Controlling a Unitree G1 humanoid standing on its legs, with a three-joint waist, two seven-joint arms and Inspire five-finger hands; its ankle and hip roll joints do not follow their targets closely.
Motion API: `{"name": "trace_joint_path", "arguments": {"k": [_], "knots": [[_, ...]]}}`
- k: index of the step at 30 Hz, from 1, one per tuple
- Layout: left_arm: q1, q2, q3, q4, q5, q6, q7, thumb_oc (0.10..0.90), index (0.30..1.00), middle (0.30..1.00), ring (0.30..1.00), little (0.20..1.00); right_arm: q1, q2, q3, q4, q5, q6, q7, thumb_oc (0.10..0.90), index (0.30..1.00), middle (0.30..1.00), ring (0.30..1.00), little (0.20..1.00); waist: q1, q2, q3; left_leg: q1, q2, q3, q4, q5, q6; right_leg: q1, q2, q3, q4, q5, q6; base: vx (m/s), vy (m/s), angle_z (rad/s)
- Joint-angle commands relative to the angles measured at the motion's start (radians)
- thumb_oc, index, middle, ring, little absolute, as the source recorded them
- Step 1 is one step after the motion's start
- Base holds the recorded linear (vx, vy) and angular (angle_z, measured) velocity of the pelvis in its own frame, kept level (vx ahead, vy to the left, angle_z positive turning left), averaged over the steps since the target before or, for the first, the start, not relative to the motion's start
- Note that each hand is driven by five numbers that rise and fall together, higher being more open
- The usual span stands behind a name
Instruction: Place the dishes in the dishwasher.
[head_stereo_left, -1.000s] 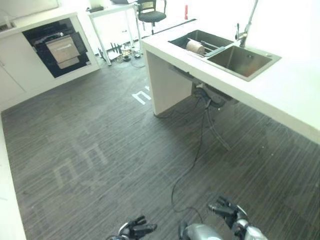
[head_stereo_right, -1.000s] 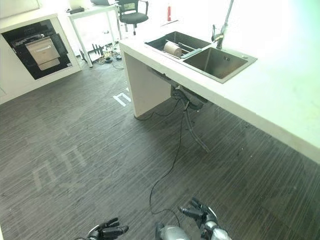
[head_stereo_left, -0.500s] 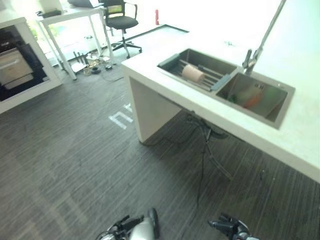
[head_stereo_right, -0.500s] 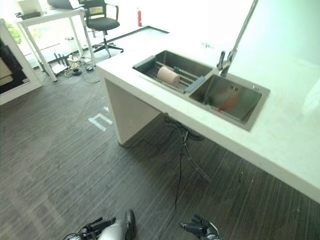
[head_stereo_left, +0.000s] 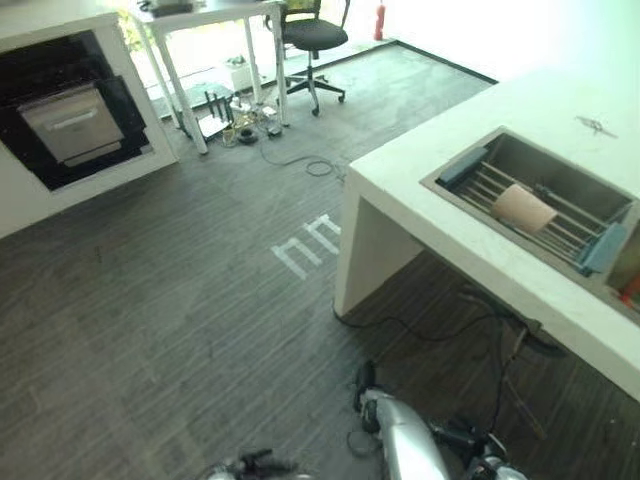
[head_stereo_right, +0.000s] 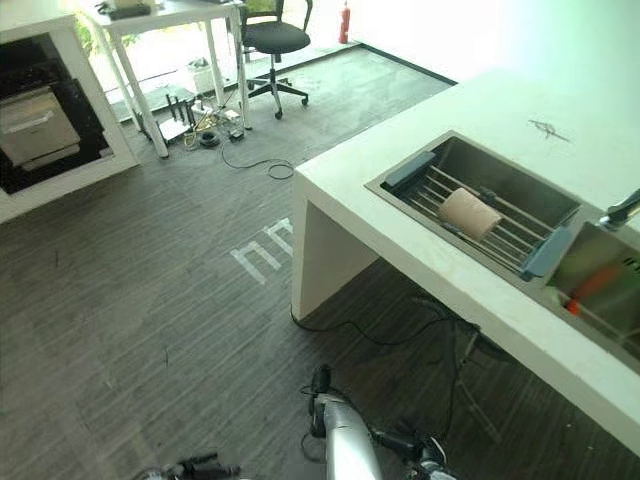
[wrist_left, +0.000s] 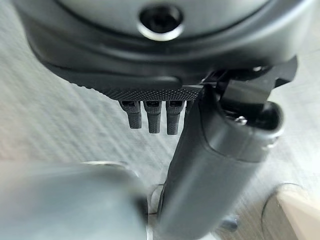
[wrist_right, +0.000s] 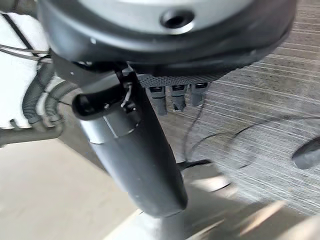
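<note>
Dishwasher (head_stereo_left: 70, 120), I take it, is the dark-fronted unit set in the white cabinet at my far left, across the grey floor (head_stereo_right: 150, 330). To my right runs the white tabletop (head_stereo_right: 420, 130) with its steel sink (head_stereo_right: 475, 215); a beige cup (head_stereo_right: 470, 213) lies on its side on the sink's rack, and something red (head_stereo_right: 590, 285) sits in the next basin. Both hands hang low over the floor, empty: left hand (wrist_left: 155, 115) and right hand (wrist_right: 172, 97) with fingers relaxed.
</note>
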Motion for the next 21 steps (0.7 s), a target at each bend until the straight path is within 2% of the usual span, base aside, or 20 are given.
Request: {"name": "trace_joint_path", "arguments": {"k": [1,2,3,4,5,6,8,10,12,15,18,21], "knots": [[0.023,0.009,-0.016,0.017,-0.027,-0.035,0.018,0.8,0.9,0.9,0.9,0.9,0.015,-0.005,0.025,-0.003,0.029,-0.016,0.012,0.8,0.9,0.9,0.9,0.9,-0.01,-0.031,-0.044,-0.135,0.085,-0.075,0.016,0.06,-0.001,0.186,-0.113,0.174,-0.055,0.026,0.24,0.23,-0.245,-0.5],[0.029,0.006,-0.007,0.016,-0.033,-0.033,0.019,0.8,0.9,0.9,0.9,0.9,0.011,-0.004,0.029,-0.005,0.024,-0.017,0.009,0.8,0.9,0.9,0.9,0.9,-0.008,-0.036,-0.051,-0.114,0.092,-0.06,0.016,0.059,-0.011,0.193,-0.111,0.173,-0.055,0.015,0.23,0.21,-0.236,-0.13],[0.033,0.004,0.001,0.016,-0.035,-0.035,0.015,0.8,0.9,0.9,0.9,0.9,0.007,-0.008,0.029,-0.008,0.019,-0.017,0.007,0.8,0.9,0.9,0.9,0.9,-0.005,-0.041,-0.056,-0.1,0.104,-0.048,0.016,0.097,-0.025,0.197,-0.112,0.178,-0.055,0.003,0.222,0.3,-0.309,-0.27],[0.041,-0.003,0.011,0.015,-0.052,-0.044,0.018,0.8,0.9,0.9,0.9,0.9,0.003,-0.02,0.03,-0.014,0.012,-0.018,0.002,0.8,0.9,0.9,0.9,0.9,0.011,-0.057,-0.055,-0.079,0.11,-0.042,0.022,0.226,-0.051,0.221,-0.11,0.207,-0.055,-0.022,0.206,0.27,-0.322,-0.43],[0.043,-0.004,0.021,0.012,-0.06,-0.041,0.022,0.8,0.9,0.9,0.9,0.9,-0.001,-0.027,0.028,-0.018,0.005,-0.015,0.001,0.8,0.9,0.9,0.9,0.9,0.022,-0.069,-0.053,-0.129,0.112,-0.052,0.111,0.264,-0.06,0.233,-0.108,0.221,-0.055,-0.031,0.194,0.26,-0.357,-0.71],[0.042,-0.008,0.028,0.006,-0.06,-0.036,0.024,0.8,0.9,0.9,0.9,0.9,-0.011,-0.042,0.027,-0.018,0.002,-0.009,0.001,0.8,0.9,0.9,0.9,0.9,0.046,-0.074,-0.039,-0.234,0.111,-0.08,0.221,0.287,-0.063,0.262,-0.099,0.247,-0.055,-0.044,0.179,0.13,-0.226,-1.08],[0.045,-0.012,0.025,0.001,-0.048,-0.046,0.024,0.8,0.9,0.9,0.9,0.9,-0.021,-0.053,0.023,-0.015,0.01,-0.004,0.003,0.8,0.9,0.9,0.9,0.9,0.067,-0.074,-0.033,-0.295,0.079,-0.103,0.206,0.302,-0.055,0.281,-0.088,0.28,-0.055,-0.057,0.179,0.12,-0.096,-1.13],[0.056,-0.017,0.025,-0.005,-0.064,-0.06,0.038,0.8,0.9,0.9,0.9,0.9,-0.038,-0.059,0.02,-0.014,0.004,0.008,0.009,0.8,0.9,0.9,0.9,0.9,0.094,-0.067,-0.025,-0.322,0.035,-0.139,0.122,0.312,-0.049,0.3,-0.059,0.329,-0.055,-0.078,0.187,0.11,0.015,-0.55],[0.063,-0.019,0.036,-0.003,-0.072,-0.062,0.041,0.8,0.9,0.9,0.9,0.9,-0.055,-0.06,0.025,-0.005,-0.014,0.016,0.015,0.8,0.9,0.9,0.9,0.9,0.119,-0.057,-0.026,-0.323,-0.005,-0.206,0.016,0.311,-0.043,0.298,-0.037,0.365,-0.055,-0.085,0.195,0.07,0.064,-0.73],[0.063,-0.024,0.029,0.003,-0.077,-0.068,0.035,0.8,0.9,0.9,0.9,0.9,-0.076,-0.056,0.045,0.002,-0.013,0.02,0.012,0.8,0.9,0.9,0.9,0.9,0.131,-0.027,-0.031,-0.363,-0.034,-0.271,0.016,0.254,-0.033,0.28,-0.009,0.378,-0.055,-0.084,0.198,0.0,0.086,-0.82],[0.063,-0.025,0.015,0.005,-0.071,-0.054,0.035,0.8,0.9,0.9,0.9,0.9,-0.071,-0.042,0.04,-0.001,-0.005,0.021,-0.001,0.8,0.9,0.9,0.9,0.9,0.113,-0.011,-0.046,-0.362,-0.019,-0.252,0.016,0.22,-0.02,0.269,-0.008,0.356,-0.055,-0.092,0.2,0.02,0.13,-0.55],[0.056,-0.021,0.008,0.014,-0.06,-0.045,0.037,0.8,0.9,0.9,0.9,0.9,-0.041,-0.023,0.037,0.002,-0.006,0.015,-0.009,0.8,0.9,0.9,0.9,0.9,0.093,-0.014,-0.062,-0.352,0.0,-0.223,0.016,0.198,-0.01,0.27,-0.018,0.338,-0.055,-0.095,0.205,0.06,0.064,-0.24]]}}
